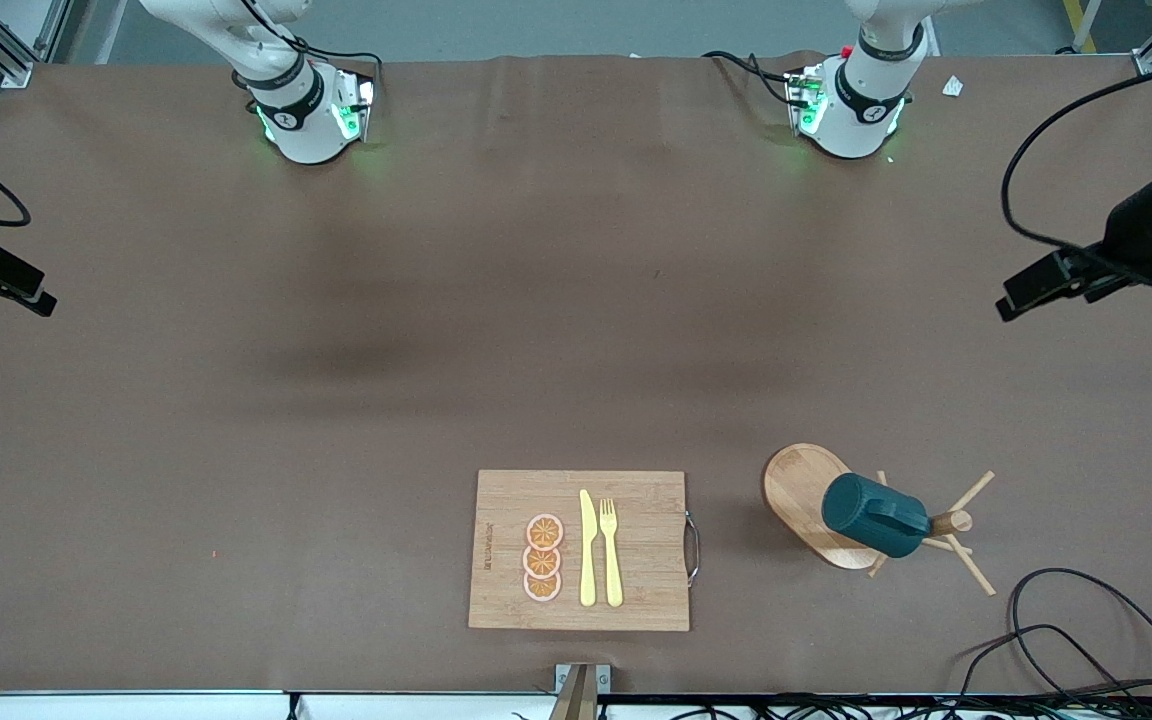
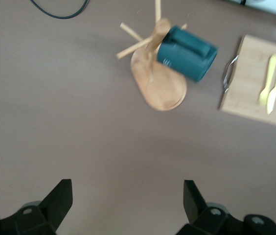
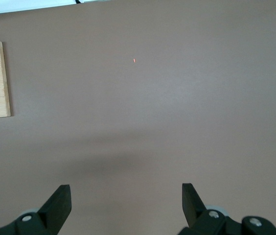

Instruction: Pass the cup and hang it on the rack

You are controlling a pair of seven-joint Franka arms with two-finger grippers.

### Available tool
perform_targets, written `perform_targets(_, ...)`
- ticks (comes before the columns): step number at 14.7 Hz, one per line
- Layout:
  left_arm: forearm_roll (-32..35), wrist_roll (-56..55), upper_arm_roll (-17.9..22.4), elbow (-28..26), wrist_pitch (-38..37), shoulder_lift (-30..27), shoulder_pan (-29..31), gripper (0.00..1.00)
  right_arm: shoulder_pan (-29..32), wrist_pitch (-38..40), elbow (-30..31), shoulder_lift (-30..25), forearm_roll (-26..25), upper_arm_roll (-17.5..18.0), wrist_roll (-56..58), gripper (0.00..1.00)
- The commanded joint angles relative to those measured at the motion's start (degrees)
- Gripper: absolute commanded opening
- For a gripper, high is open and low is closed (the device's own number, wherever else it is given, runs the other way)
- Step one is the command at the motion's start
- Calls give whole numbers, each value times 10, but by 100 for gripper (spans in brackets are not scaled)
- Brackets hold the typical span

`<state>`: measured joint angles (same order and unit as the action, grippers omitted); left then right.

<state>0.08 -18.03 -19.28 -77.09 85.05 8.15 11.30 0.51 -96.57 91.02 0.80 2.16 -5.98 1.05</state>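
The dark teal cup [image 1: 871,515] hangs tilted on a peg of the wooden rack [image 1: 801,490], which stands near the front camera toward the left arm's end of the table. The left wrist view also shows the cup [image 2: 187,53] on the rack [image 2: 162,93], well apart from my left gripper [image 2: 127,196], which is open over bare table with nothing between its fingers. My right gripper [image 3: 123,198] is open too, over bare brown table, empty. In the front view the two arms' bases show; both hands are in that view too.
A bamboo cutting board [image 1: 506,540] with a yellow knife [image 1: 587,550], a yellow fork [image 1: 612,550] and orange slices [image 1: 543,558] lies beside the rack, near the front edge. Black cables [image 1: 1066,630] loop near the rack. My grippers hang at both table ends.
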Motion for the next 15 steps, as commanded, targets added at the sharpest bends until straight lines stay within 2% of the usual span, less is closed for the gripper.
perform_targets(1, 6, 28, 78, -110, 4, -88, -81, 100, 9, -1, 5, -9, -3, 6, 5, 100)
perform_targets(3, 6, 29, 118, -153, 6, -125, -126, 100, 10, -1, 6, -9, -3, 6, 5, 100)
perform_targets(6, 7, 34, 129, -177, 7, -149, -140, 100, 11, -2, 5, -9, -3, 6, 5, 100)
perform_targets(15, 5, 70, 129, -147, 4, -140, -132, 100, 11, -2, 5, -9, -3, 6, 5, 100)
